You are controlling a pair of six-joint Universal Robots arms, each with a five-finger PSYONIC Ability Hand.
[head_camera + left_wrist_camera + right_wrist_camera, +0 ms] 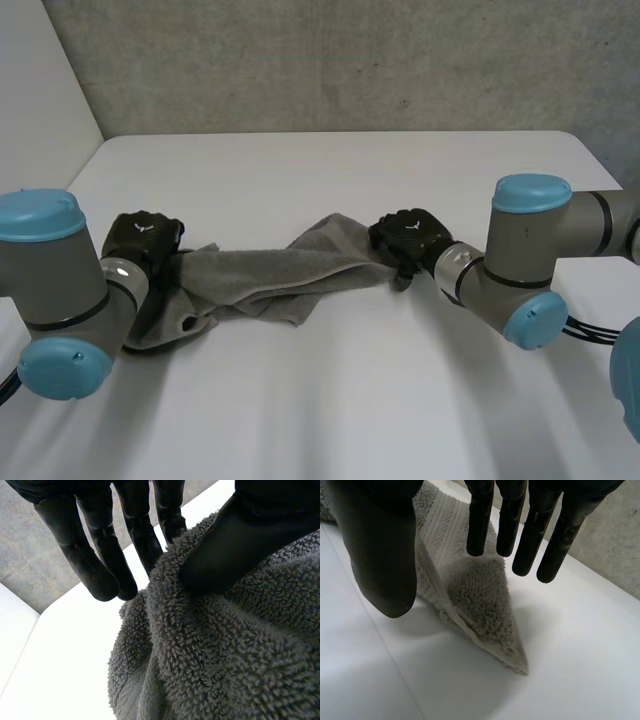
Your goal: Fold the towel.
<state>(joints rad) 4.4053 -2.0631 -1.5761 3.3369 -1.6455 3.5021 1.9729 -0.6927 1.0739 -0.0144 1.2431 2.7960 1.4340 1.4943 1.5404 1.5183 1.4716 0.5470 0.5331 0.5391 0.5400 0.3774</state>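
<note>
Right hand (380,545) spread above towel (480,600) corner

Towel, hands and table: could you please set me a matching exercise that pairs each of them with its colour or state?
Column one:
1. towel
2. left hand
3. right hand
4. table

Column two:
A. white, bearing everything else
B. fingers straight, thumb apart, over a cloth corner lying on the surface
C. grey, bunched up between the two arms
D. thumb pressed into the fluffy pile, pinching it against the fingers

Pairs: 1-C, 2-D, 3-B, 4-A.
</note>
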